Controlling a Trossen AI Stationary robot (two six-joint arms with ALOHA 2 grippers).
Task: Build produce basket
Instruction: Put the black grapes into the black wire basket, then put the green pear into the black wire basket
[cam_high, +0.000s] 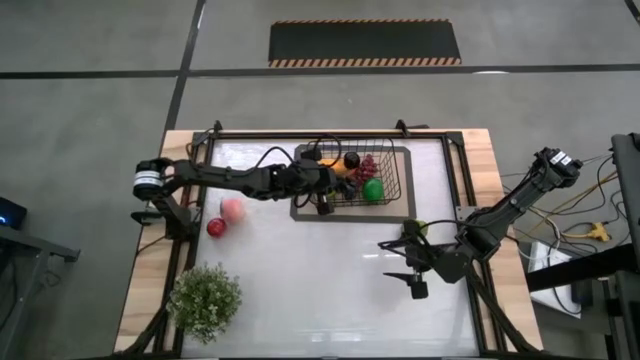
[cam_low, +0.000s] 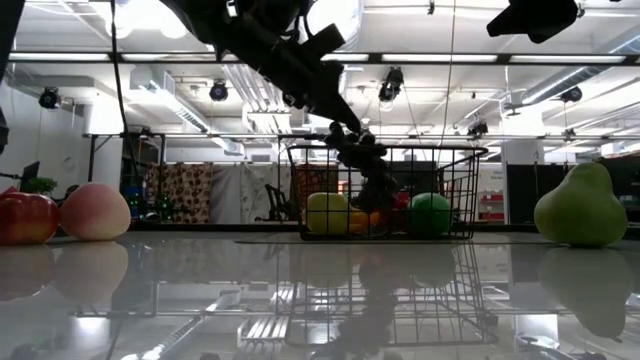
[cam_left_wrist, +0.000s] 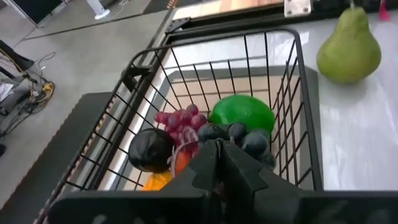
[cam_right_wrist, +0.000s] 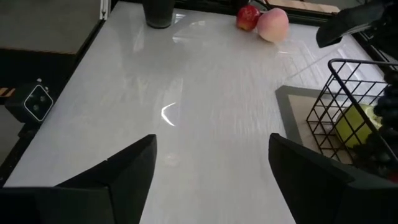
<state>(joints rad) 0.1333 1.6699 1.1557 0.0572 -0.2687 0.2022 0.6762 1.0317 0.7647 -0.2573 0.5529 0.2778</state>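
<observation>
The black wire basket (cam_high: 392, 178) stands on a flat dark mat (cam_high: 300, 212) at the table's far middle. In it lie a green apple (cam_left_wrist: 241, 112), red grapes (cam_left_wrist: 180, 119), a dark plum (cam_left_wrist: 151, 149), an orange fruit (cam_left_wrist: 163, 179) and a yellow-green fruit (cam_low: 328, 212). My left gripper (cam_high: 323, 198) reaches over the basket's left end, shut on a dark grape bunch (cam_left_wrist: 241, 137). A peach (cam_high: 232, 209) and a red apple (cam_high: 215, 228) lie on the table left of the basket. A green pear (cam_low: 585, 205) stands right of it. My right gripper (cam_high: 405, 262) is open above bare table. My left gripper pinches the dark grape bunch at its upper end (cam_left_wrist: 216, 135) between its two shut fingers. The fingers slant down from the table's left over the basket's rim. The bunch hangs below the fingertips inside the basket (cam_low: 382, 188). Whether its lower end rests on the fruit, I cannot tell.
A bushy potted plant (cam_high: 205, 300) stands at the near left corner. Black rails (cam_high: 462, 170) frame the white table top. Bare table lies between the basket and the near edge.
</observation>
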